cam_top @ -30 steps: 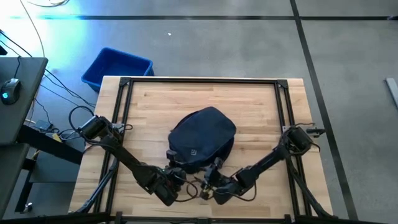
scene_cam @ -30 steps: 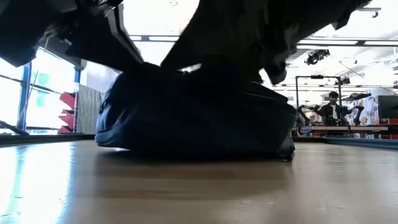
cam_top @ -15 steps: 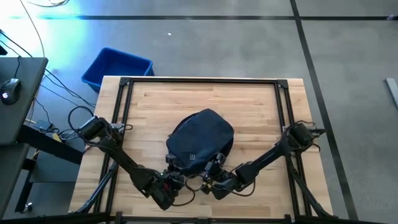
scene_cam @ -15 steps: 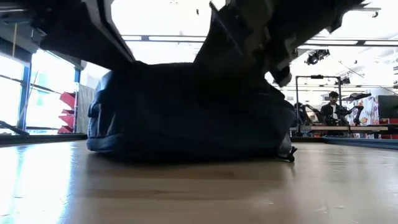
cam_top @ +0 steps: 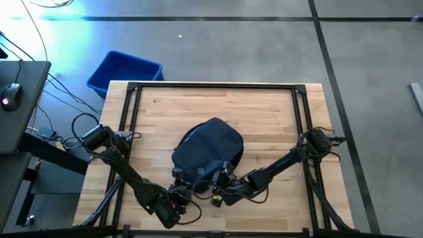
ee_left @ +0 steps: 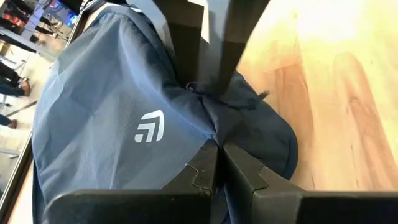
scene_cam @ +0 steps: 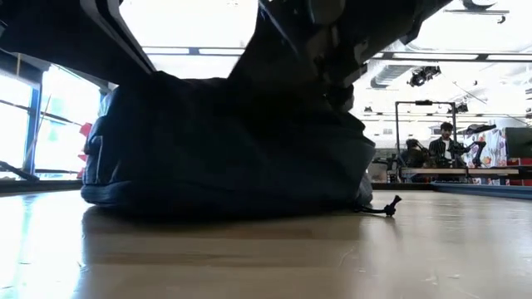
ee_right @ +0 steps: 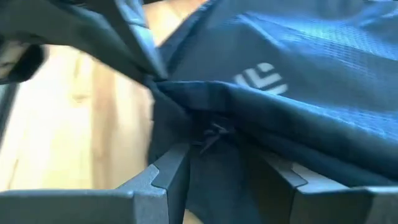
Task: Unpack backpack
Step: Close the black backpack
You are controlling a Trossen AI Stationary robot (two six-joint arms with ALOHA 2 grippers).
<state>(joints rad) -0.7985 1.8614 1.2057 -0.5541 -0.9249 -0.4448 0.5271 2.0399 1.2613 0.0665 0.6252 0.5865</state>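
— Surface on record?

— One table (cam_top: 264, 112): pale butcher-block wood top, planks running side to side, with a dark metal frame along its edges and down both sides.

— Items lying directly on it?

— One backpack (cam_top: 206, 151): dark navy soft fabric, rounded, small pale logo on the panel facing up. It sits near the middle of the top, closer to the front edge than the back. In the low view it rests flat on the wood (scene_cam: 249, 257), a short dark cord end (scene_cam: 384, 206) trailing onto the surface beside it.
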